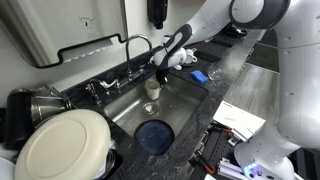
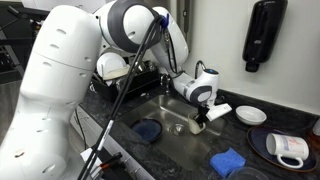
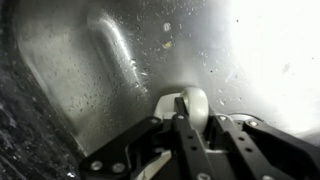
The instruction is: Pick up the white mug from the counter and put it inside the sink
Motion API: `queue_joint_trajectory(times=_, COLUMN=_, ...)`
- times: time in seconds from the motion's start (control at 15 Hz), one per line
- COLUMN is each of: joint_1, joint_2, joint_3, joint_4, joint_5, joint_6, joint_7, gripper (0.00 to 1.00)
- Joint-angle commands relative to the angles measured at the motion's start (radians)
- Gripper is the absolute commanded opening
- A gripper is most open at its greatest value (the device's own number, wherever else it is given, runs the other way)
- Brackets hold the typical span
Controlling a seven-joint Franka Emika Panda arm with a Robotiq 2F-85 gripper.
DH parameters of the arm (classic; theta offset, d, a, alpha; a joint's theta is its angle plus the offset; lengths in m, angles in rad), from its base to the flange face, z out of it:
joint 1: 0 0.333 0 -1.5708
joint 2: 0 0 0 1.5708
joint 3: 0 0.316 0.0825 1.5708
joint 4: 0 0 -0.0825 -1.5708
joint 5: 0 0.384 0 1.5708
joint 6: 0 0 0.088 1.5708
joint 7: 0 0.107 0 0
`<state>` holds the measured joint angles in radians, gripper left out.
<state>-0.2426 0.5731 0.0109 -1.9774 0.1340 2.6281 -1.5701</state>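
My gripper (image 1: 155,78) is shut on the white mug (image 1: 152,89) and holds it low inside the sink (image 1: 185,100), near the back wall below the faucet (image 1: 137,45). In the wrist view the fingers (image 3: 187,118) clamp the mug's handle, with the wet steel sink floor (image 3: 90,70) behind it. In an exterior view the gripper (image 2: 200,120) reaches down into the sink (image 2: 170,118) from the dark speckled counter (image 2: 255,135) side; the mug is mostly visible there.
A round blue object (image 1: 153,137) lies in the sink, also seen in an exterior view (image 2: 148,130). A large white plate (image 1: 62,145) stands beside the sink. A small white bowl (image 2: 250,115), another mug on a dark plate (image 2: 290,148) and a blue sponge (image 2: 228,162) sit on the counter.
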Motion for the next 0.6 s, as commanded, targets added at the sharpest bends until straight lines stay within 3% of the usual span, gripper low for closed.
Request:
queue_joint_trajectory(times=0.0, joint_1=-0.036, joint_2=0.025, joint_3=0.032, joint_4=0.054, joint_5=-0.024, joint_6=-0.010, joint_7=-0.007, gripper=0.44)
queue_joint_trajectory(times=0.53, joint_1=-0.040, joint_2=0.025, joint_3=0.019, joint_4=0.102, joint_5=-0.054, joint_6=-0.037, joint_7=0.010, gripper=0.97)
